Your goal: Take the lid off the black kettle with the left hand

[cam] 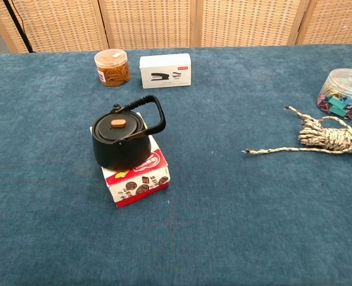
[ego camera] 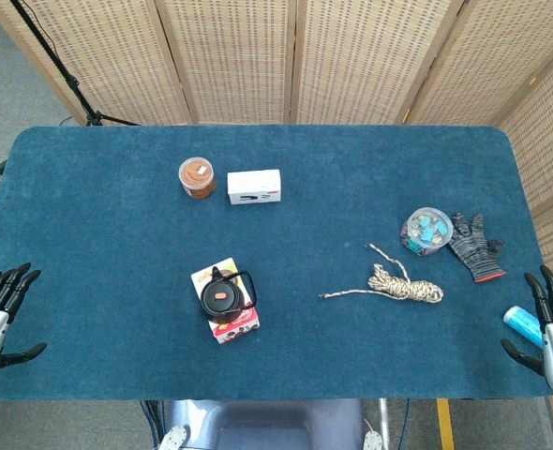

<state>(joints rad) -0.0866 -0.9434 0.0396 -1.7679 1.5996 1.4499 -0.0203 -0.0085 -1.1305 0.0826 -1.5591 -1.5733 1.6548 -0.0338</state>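
Left hand (ego camera: 0,314) at 8 o'clock in head view, fingers spread and pointing toward 1 o'clock, thumb out to the side, holding nothing. Right hand (ego camera: 550,323) at 4 o'clock, fingers apart and pointing up, empty. Neither shows in chest view.

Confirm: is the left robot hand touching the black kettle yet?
Apart. Head view shows the left robot hand at the table's left edge, bare cloth between it and the black kettle.

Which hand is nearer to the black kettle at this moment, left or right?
Left. The left hand sits open at the table's left edge, to the left of the black kettle. The right hand sits open at the table's far right edge, with the rope in between.
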